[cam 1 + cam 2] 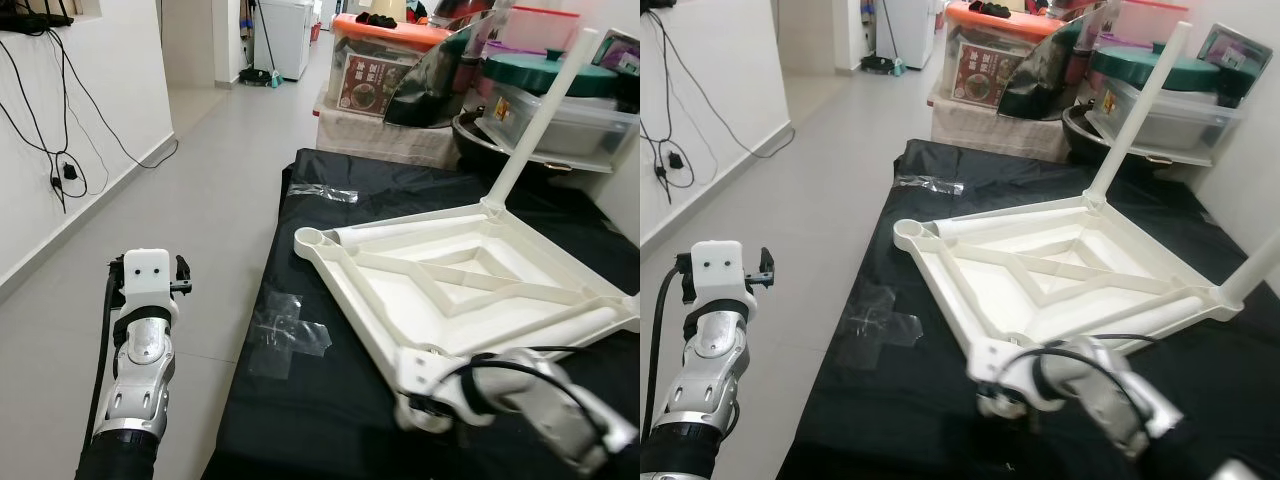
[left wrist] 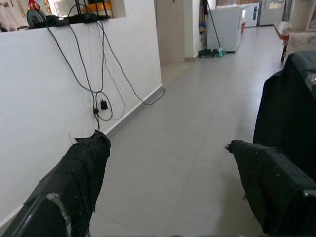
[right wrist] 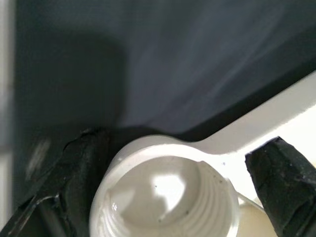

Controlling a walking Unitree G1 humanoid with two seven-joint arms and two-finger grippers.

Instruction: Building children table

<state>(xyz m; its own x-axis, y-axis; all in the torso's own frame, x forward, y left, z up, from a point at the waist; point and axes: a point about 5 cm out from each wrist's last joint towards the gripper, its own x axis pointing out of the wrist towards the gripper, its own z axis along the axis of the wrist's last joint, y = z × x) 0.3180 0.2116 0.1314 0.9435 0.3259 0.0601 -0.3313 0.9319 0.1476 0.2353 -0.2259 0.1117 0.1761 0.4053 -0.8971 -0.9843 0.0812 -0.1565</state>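
Plastic tabletop lay upside down on the black cloth, looking light and stiff, so I straddled its corner socket with the right gripper spread, the left gripper idle, open.

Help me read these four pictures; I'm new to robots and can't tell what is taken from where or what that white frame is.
The top two pictures come from a camera pair on a humanoid robot's head, looking down. The other two come from cameras on its wrists, looking along each gripper's two black fingers.

On the black-covered table lies a white plastic children's table top, upside down, ribs showing. Two white legs are already fitted and stick up. Clear tape lies on the black cover.

The right gripper is at the near corner, its open fingers either side of an empty threaded leg socket. It holds nothing.

The left gripper hangs open beside the table, over the tiled floor.
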